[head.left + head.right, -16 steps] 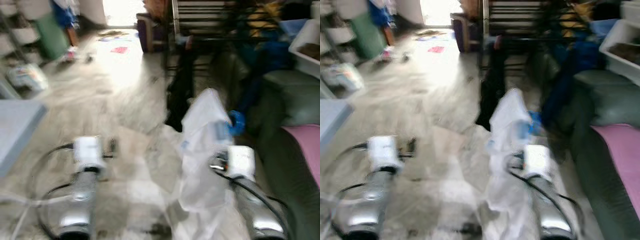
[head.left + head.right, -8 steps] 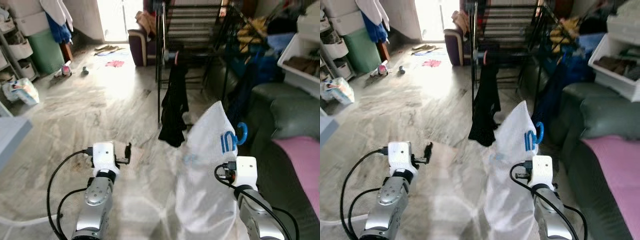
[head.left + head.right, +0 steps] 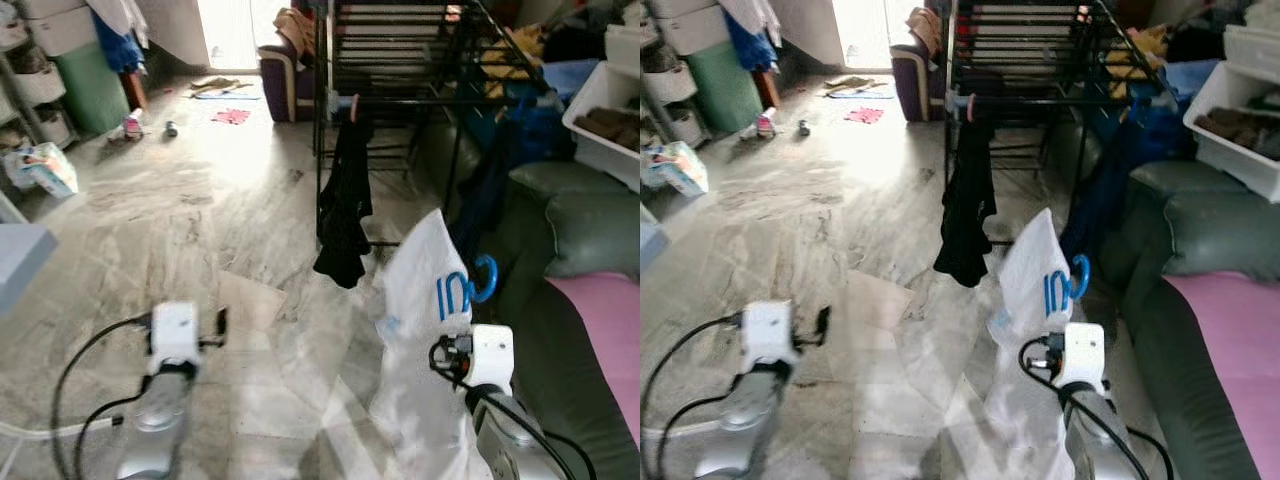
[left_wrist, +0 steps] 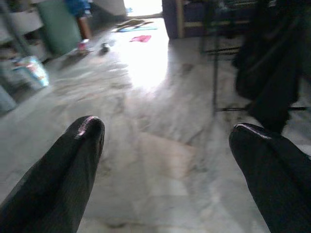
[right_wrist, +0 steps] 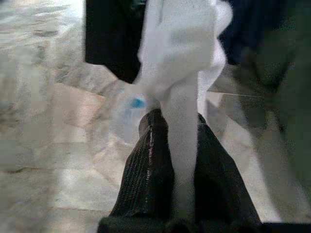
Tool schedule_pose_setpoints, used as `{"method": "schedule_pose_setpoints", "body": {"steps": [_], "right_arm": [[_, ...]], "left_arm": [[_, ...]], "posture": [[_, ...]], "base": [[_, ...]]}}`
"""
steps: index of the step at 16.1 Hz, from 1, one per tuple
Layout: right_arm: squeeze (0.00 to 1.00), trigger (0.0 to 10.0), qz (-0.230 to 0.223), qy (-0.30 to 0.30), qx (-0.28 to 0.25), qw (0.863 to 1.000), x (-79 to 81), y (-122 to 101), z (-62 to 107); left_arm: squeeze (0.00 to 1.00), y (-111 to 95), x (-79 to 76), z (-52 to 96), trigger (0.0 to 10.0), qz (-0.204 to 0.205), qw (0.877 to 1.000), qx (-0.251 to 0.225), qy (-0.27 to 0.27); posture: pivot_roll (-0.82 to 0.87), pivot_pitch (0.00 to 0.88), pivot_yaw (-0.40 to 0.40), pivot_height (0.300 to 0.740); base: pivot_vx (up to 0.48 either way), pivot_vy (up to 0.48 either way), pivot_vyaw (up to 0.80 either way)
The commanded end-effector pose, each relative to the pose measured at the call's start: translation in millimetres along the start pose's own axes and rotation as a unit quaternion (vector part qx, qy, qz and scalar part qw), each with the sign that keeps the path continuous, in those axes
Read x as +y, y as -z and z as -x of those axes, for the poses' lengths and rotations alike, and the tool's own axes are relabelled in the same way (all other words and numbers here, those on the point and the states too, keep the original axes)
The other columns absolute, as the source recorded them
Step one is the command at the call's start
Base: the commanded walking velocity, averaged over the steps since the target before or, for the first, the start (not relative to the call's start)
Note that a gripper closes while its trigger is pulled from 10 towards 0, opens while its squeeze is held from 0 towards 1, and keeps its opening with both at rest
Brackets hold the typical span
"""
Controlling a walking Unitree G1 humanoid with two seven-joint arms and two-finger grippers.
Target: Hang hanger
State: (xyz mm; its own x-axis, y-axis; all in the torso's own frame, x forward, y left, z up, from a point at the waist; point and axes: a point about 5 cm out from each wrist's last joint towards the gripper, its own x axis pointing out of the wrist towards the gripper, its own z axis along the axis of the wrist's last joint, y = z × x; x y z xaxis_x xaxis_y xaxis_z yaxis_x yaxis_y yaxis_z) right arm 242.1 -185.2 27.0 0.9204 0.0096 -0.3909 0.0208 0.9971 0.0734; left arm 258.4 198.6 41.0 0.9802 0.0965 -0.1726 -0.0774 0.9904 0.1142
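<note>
The black metal drying rack (image 3: 420, 60) stands at twelve o'clock, a black garment (image 3: 345, 205) already hanging from its rail. The right gripper (image 5: 176, 145) pinches a white garment (image 3: 425, 330) on a blue plastic hanger (image 3: 487, 280). The left gripper (image 4: 167, 141) hangs spread and empty. Hanging is not yet done.

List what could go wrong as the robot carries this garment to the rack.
1. The white garment trails low before the right gripper, so it may drag on the floor or be stepped on.
2. The fingers pinch only cloth; the blue hanger hook could slip out.
3. The black garment already hangs on the rack; the hook may snag it.
</note>
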Motion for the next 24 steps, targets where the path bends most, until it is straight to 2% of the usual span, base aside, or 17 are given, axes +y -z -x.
{"method": "schedule_pose_setpoints", "body": {"steps": [1, 4, 7, 24], "right_arm": [[0.00, 10.0, -0.005, -0.013, -0.029, 0.999, 2.7, -13.8, 2.2], [0.00, 10.0, -0.010, -0.025, -0.023, 0.999, 1.3, -8.6, 12.5], [0.00, 10.0, -0.015, -0.028, -0.023, 0.999, 1.9, -7.8, 16.9], [0.00, 10.0, -0.007, -0.029, -0.034, 0.999, 2.5, -12.7, 17.0]], "left_arm": [[0.00, -3.1, 1.5, 2.0, 10.0, -0.004, 1.000, -0.008, 0.006], [0.00, 4.4, 17.7, 11.4, 10.0, -0.022, 1.000, -0.002, -0.003], [0.00, 4.3, 22.3, 13.4, 10.0, -0.024, 1.000, -0.001, -0.003], [0.00, 0.0, 8.6, 5.1, 10.0, -0.020, 1.000, -0.012, 0.008]], "posture": [[-0.02, 0.000, 0.004, 0.740], [-0.01, 0.000, 0.008, 0.740], [0.00, 0.000, 0.006, 0.740], [-0.02, 0.000, 0.012, 0.740]], "base": [[0.000, 0.000, 0.00], [0.000, 0.000, 0.00], [0.000, 0.000, 0.00], [0.000, 0.000, 0.00]]}}
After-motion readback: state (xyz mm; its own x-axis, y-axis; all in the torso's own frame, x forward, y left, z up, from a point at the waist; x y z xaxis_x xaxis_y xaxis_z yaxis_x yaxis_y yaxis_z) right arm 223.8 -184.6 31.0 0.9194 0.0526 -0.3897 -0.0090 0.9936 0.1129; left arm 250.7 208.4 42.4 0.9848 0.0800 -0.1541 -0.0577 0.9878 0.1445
